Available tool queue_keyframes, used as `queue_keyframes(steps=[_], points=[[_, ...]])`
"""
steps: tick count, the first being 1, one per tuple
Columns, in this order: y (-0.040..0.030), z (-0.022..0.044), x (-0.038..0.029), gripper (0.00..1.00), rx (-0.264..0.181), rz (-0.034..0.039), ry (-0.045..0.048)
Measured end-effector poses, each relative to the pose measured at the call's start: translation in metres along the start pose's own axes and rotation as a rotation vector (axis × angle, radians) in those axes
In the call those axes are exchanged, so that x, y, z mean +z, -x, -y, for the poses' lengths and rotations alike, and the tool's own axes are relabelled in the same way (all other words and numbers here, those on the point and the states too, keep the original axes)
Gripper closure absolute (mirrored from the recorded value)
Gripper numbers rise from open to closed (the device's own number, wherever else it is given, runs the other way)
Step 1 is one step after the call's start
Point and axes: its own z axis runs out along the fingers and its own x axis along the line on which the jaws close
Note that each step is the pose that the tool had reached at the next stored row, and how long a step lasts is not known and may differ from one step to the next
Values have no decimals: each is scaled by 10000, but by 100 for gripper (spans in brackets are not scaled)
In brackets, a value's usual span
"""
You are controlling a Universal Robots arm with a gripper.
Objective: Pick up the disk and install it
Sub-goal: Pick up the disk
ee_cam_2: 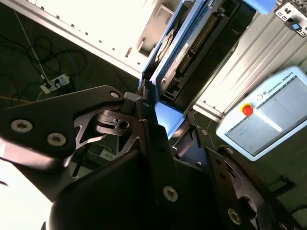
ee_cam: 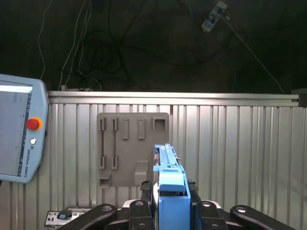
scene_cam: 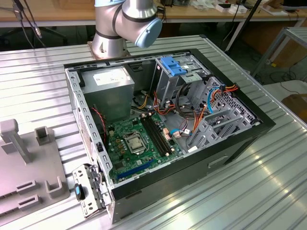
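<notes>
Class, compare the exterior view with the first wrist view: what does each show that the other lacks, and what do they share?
Exterior view: the open computer case with its motherboard, and the arm. First wrist view: the gripper shut on the disk, and a teach pendant. Shared: the ribbed table and the grey fixture plate.

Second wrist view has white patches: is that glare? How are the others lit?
Yes: in the second wrist view the ribbed metal table burns out white beside the blue-railed dark grey disk; in the first wrist view the table is evenly lit against a dark floor; the exterior view shows sheen on it.
</notes>
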Motion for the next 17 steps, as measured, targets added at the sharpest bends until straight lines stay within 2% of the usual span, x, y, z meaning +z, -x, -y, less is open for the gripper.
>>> queue_keyframes(steps=[3, 6, 10, 13, 14, 16, 17], points=[[-6, 99, 3, 63, 0, 1, 0], [-18, 254, 26, 63, 0, 0, 0], [-53, 321, 87, 63, 1, -1, -12], [-75, 376, 168, 63, 28, 0, -20], [-77, 413, 221, 63, 106, -1, -20], [-77, 496, 279, 63, 161, -2, -18], [-78, 573, 298, 63, 163, -3, -17]])
